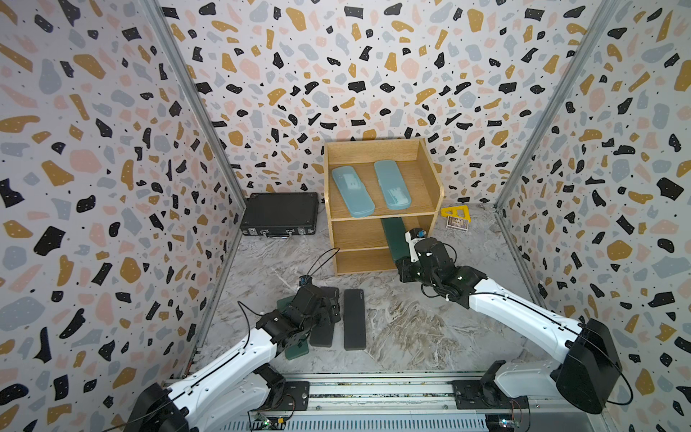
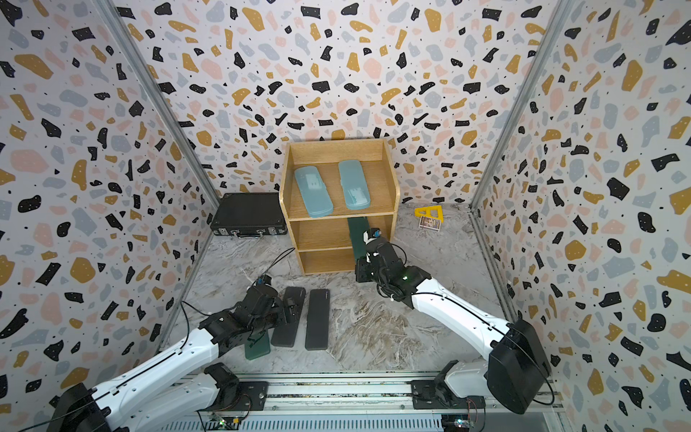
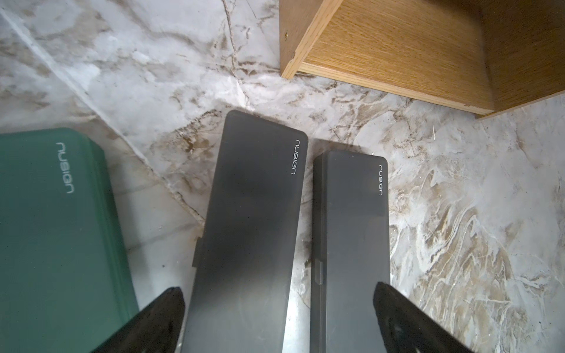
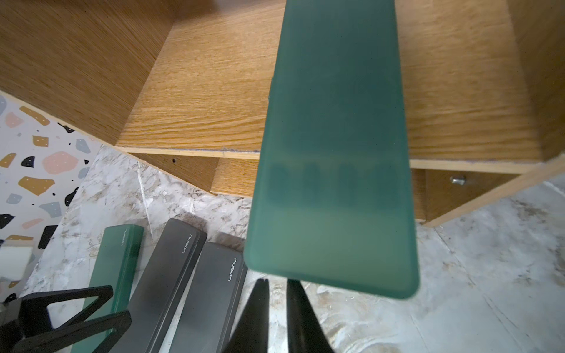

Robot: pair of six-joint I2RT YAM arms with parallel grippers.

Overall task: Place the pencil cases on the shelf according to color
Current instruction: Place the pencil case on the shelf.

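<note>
Dark green, frosted and slim, the long plastic pencil case (image 4: 330, 137) lies half into the middle tier of the light oak three-tier shelf (image 4: 195, 91), its near end jutting past the front edge. The right gripper (image 4: 277, 283) sits at that end with its fingers drawn together, tips hidden behind the case's edge. I see no clamp across it, so this reads as a push rather than a carry. The two translucent light-blue cases (image 1: 352, 191) already lie on the top tier. On the marbled tabletop (image 1: 411, 321) the second dark green case (image 3: 52, 229) and two matte black rectangular cases (image 3: 250, 214) lie side by side. The left gripper (image 3: 276, 288) hovers above the black pair, fingers spread wide, holding nothing. Step in hand, as I judge it: seating the first green case. Next it needs a straight shove inward until flat, leaving room for its twin.
</note>
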